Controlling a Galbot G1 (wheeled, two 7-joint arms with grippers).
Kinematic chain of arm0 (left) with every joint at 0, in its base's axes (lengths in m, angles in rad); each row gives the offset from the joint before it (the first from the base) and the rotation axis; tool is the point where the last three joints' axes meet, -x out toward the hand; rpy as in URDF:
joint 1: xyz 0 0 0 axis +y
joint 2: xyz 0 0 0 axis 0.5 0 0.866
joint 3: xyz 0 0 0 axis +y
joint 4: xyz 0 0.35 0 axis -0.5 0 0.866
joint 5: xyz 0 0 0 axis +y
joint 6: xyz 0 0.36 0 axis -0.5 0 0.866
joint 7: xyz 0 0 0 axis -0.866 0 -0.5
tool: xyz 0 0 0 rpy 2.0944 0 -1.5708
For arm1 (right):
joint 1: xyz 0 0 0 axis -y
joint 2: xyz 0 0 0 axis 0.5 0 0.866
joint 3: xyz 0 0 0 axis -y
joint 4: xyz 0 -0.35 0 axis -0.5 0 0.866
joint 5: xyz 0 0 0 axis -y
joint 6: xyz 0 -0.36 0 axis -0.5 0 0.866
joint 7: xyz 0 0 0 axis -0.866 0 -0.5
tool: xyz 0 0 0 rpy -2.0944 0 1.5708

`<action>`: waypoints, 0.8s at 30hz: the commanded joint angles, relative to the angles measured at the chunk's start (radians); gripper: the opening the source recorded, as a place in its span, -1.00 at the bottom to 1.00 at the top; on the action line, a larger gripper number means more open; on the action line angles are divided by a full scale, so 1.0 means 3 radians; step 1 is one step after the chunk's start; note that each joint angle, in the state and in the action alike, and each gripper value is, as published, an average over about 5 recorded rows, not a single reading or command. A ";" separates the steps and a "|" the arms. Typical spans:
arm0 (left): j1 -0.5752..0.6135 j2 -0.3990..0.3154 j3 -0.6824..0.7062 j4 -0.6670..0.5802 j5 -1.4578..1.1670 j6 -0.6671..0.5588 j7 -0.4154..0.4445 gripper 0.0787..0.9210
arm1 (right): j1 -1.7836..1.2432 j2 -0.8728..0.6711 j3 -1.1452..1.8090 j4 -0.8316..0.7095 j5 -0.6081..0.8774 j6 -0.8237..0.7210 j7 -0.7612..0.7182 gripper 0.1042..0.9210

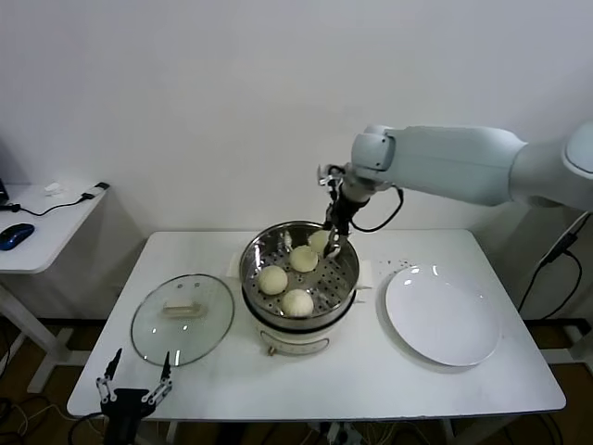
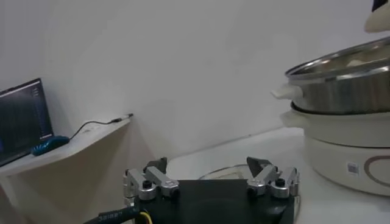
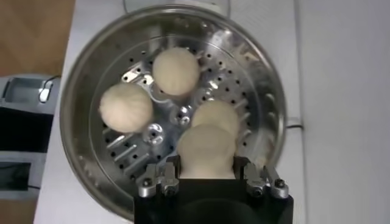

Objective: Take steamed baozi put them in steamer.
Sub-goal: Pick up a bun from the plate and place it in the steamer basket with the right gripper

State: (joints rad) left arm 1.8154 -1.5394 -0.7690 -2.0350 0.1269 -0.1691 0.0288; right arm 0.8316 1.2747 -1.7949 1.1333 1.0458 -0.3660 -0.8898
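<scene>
The right gripper [image 3: 207, 176] clasps a smooth, cream-white baozi [image 3: 206, 151] between its fingers, above the far side of the steamer [image 1: 346, 278]. Three more buns [image 1: 272, 279] sit on its perforated tray [image 3: 131, 146]. The left gripper [image 1: 135, 382] waits spread wide by the table's [image 1: 371, 375] near-left edge, beside the glass lid [image 1: 182, 318].

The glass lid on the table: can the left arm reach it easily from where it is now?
Probably yes. The left gripper hangs open at the table's front edge, just before the glass lid, with nothing between them. The right gripper is busy over the steamer, holding a baozi.
</scene>
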 commanded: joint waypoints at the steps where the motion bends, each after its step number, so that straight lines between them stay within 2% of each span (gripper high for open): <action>1: -0.0003 0.0010 -0.0007 0.0020 -0.0032 0.0000 0.0005 0.77 | -0.0103 0.0234 -0.0307 0.0144 0.0151 -0.0099 0.0193 0.14; 18: -0.0068 0.0030 -0.0008 0.0113 -0.0032 0.0001 0.0007 0.77 | -0.0288 0.0188 -0.0357 0.0026 -0.0027 -0.0085 0.0156 0.16; 21: -0.0071 0.0030 -0.0004 0.0117 -0.0032 0.0001 0.0007 0.77 | -0.0298 0.0181 -0.0332 0.0003 -0.0055 -0.0077 0.0135 0.24; 24: -0.0073 0.0031 -0.0002 0.0112 -0.0030 0.0003 0.0007 0.77 | -0.0287 0.0173 -0.0299 -0.0021 -0.0033 -0.0069 0.0129 0.43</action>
State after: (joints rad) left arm 1.7947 -1.5306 -0.7706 -2.0009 0.1176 -0.1699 0.0307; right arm 0.7518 1.3206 -1.8862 1.1331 1.0450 -0.3892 -0.8443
